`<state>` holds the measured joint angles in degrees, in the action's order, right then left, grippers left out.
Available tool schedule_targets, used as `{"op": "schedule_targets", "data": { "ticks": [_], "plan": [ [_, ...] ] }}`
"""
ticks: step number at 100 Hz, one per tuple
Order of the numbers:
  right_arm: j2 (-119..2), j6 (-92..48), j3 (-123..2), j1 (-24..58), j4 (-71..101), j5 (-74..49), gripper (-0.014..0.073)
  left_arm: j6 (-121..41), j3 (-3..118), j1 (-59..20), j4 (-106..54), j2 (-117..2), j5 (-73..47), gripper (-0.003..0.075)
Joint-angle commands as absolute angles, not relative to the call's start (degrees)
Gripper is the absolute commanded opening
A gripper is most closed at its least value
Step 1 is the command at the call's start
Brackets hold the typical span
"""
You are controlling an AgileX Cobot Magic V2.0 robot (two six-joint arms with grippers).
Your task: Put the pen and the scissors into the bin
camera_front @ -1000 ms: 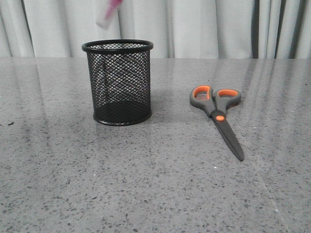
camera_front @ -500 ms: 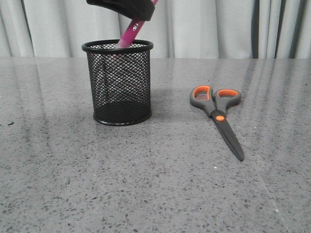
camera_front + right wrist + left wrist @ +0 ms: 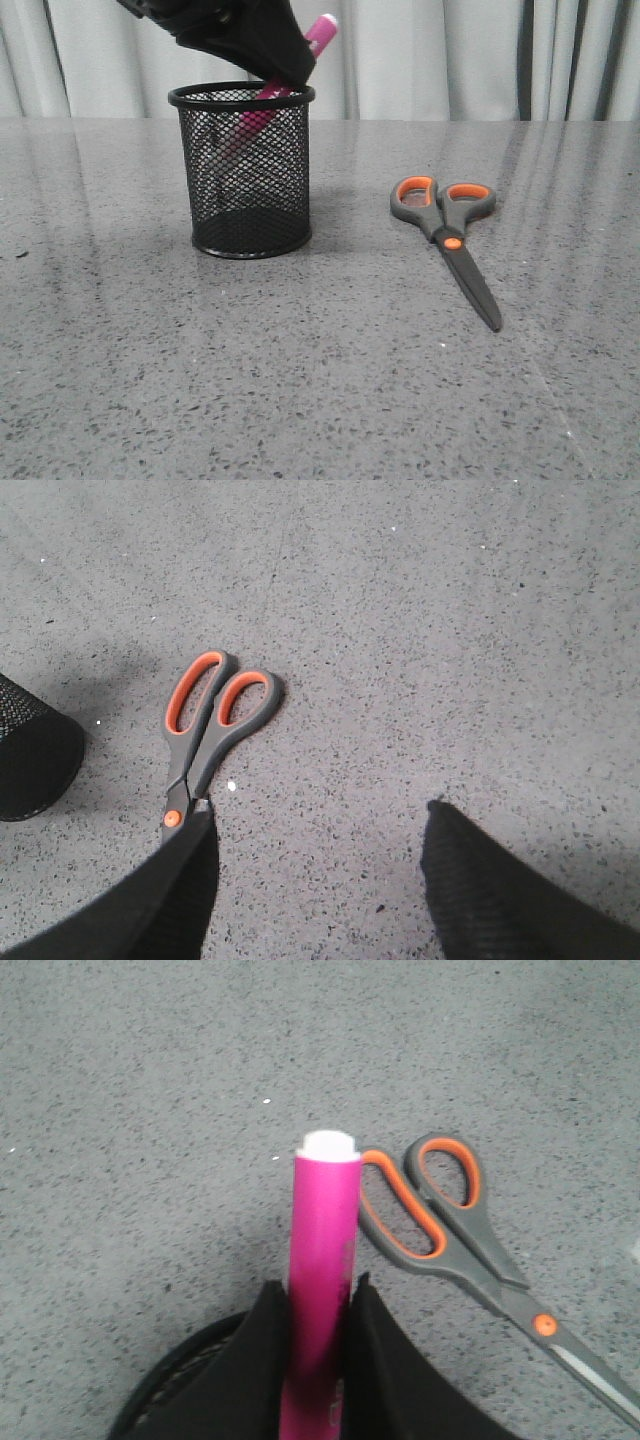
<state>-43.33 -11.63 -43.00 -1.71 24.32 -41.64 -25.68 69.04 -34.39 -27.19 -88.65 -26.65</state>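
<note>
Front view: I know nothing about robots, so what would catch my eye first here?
Most striking is the bright pink pen, held slanted by the left arm's black tool, its lower part already inside the black mesh bin on the left of the grey table. To the right of the bin, apart from it, the scissors with orange-lined handles lie flat, blades pointing toward the camera.

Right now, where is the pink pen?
In the front view the pen is on the left side, tilted, its lower part inside the bin and its top above the rim, held by the left claw.
</note>
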Motion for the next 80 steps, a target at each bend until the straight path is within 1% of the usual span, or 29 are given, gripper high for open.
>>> {"op": "schedule_targets", "data": {
  "ticks": [1,7,12,17,19,20,24,27,31,48,63,70,75,80],
  "plan": [
    [-43.5,-12.5,-45.0,-2.0,25.3,-38.8,0.0400,-25.6,70.6,-33.2,-28.0,-86.6,-24.7,0.0004],
    [-43.5,-12.5,-45.0,-2.0,25.3,-38.8,0.0400,-25.6,70.6,-32.7,-28.1,-86.6,-25.1,0.0065],
    [-43.5,-12.5,-45.0,-2.0,25.3,-39.0,0.0400,-25.6,70.6,-32.3,-28.1,-86.6,-25.3,0.0147],
    [-43.5,-12.5,-45.0,-2.0,25.3,-38.9,0.0400,-25.6,70.6,-32.2,-28.4,-86.6,-25.3,0.0269],
    [-43.5,-12.5,-45.0,-2.0,25.3,-38.9,0.0400,-25.6,70.6,-32.2,-28.5,-86.6,-25.3,0.0300],
    [-43.5,-12.5,-45.0,-2.0,25.3,-38.9,0.0400,-25.6,70.6,-32.2,-28.6,-86.6,-25.3,0.0330],
    [-43.5,-12.5,-45.0,-2.0,25.3,-38.9,0.0400,-25.6,70.6,-32.2,-28.8,-86.6,-25.3,0.0410],
    [-43.5,-12.5,-45.0,-2.0,25.3,-38.9,0.0400,-25.6,70.6,-32.2,-28.9,-86.6,-25.3,0.0447],
    [-43.5,-12.5,-45.0,-2.0,25.3,-38.9,0.0400,-25.6,70.6,-32.2,-29.4,-86.5,-25.3,0.0473],
    [-43.5,-12.5,-45.0,-2.0,25.3,-38.9,0.0400,-25.6,70.8,-32.2,-30.1,-84.2,-25.3,0.0470],
    [-43.5,-12.5,-45.0,-2.0,25.3,-38.2,0.0400,-25.6,71.3,-32.2,-29.2,-78.4,-23.2,0.0465],
    [-43.5,-12.5,-45.0,-2.0,25.3,-37.9,0.0400,-25.6,71.3,-32.2,-27.8,-75.4,-22.1,0.0412],
    [-43.5,-12.5,-45.0,-2.0,25.3,-37.9,0.0400,-25.6,71.3,-32.0,-26.7,-73.4,-21.8,0.0348],
    [-43.5,-12.5,-45.0,-2.0,25.3,-37.9,0.0400,-25.6,71.3,-31.4,-26.2,-71.5,-21.8,0.0253]
  ]
}}
